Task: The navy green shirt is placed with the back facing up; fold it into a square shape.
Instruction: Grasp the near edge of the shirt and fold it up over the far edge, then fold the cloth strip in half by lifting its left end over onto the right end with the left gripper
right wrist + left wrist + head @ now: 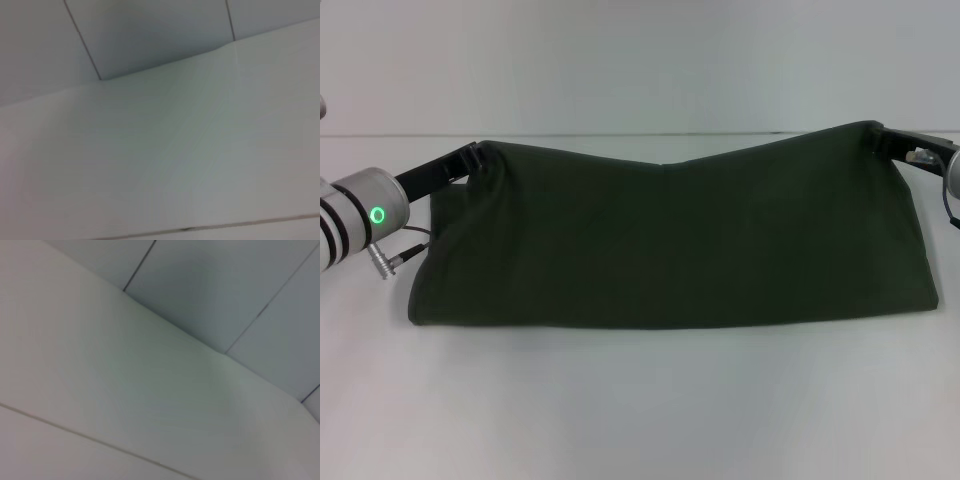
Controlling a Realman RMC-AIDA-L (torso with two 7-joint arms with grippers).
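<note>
Left hand [477, 157], right hand [882, 134] grip lifted shirt [670, 240] corners

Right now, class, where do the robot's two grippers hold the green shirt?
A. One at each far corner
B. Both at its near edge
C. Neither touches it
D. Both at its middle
A: the left gripper and right gripper pinch the shirt's far corners, lifting that edge.

Shirt's far edge up off the table!
The navy green shirt [670, 240] hangs wide, top corners lifted, sagging mid-edge, plain side showing.
</note>
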